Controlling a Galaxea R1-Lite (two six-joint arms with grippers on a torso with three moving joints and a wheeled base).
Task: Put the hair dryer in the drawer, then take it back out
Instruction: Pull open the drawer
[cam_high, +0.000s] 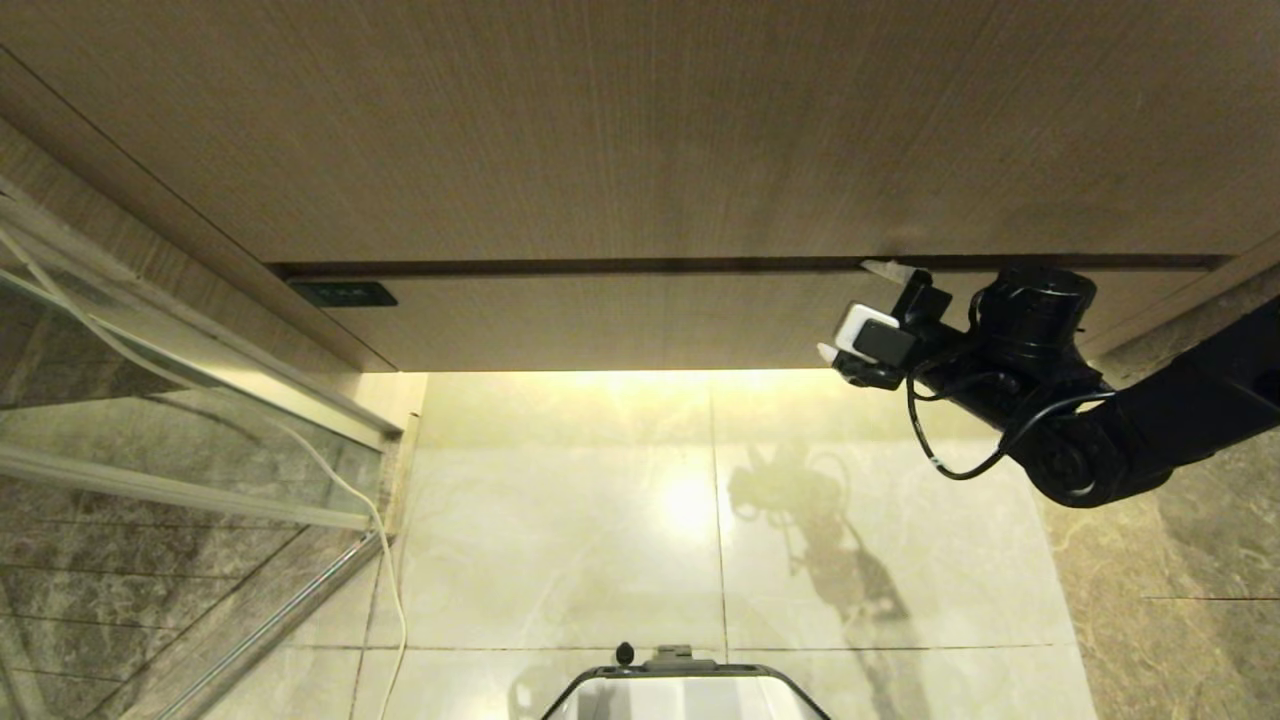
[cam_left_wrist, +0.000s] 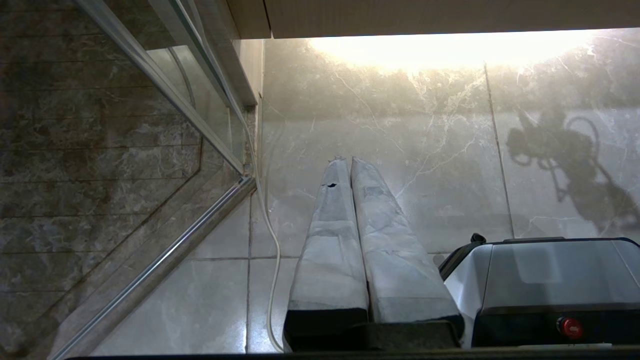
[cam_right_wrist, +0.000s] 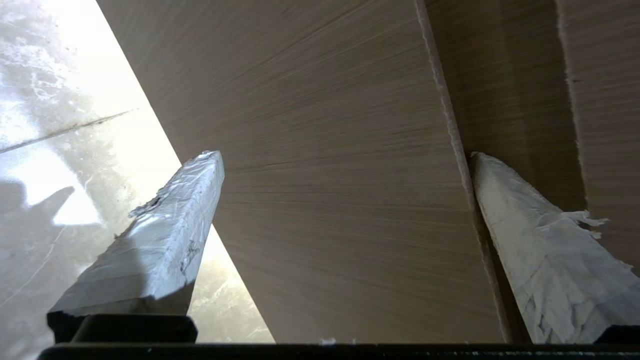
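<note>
- My right fingers (cam_high: 862, 310) stand spread as wide as they go, holding nothing, raised against the closed drawer (cam_high: 640, 320) at its right end.
- They are set so that the flat front panel sits between them: one fingertip (cam_right_wrist: 487, 172) reaches the dark seam along the panel's top edge, the other fingertip (cam_right_wrist: 202, 165) hangs just short of the panel's lower edge, with the panel behind it.
- I judge this spread is deliberate. The front has no handle, so the only purchase is an edge, and the fingers must straddle the panel or hook the seam to draw it out.
- The drawer looks fully shut, so the opening step is not yet done and the task is at its very start.
- The hair dryer shows in none of my views; I cannot say where it lies.
- My left fingers (cam_left_wrist: 350, 165) are pressed together, empty, pointing down at the floor beside my base (cam_left_wrist: 550, 280). That arm is parked, well clear of the work.
- A thin white cord (cam_high: 390, 580) runs down beside the glass partition (cam_high: 150, 400), far from either set of fingers. Whose cord it is I cannot tell.
</note>
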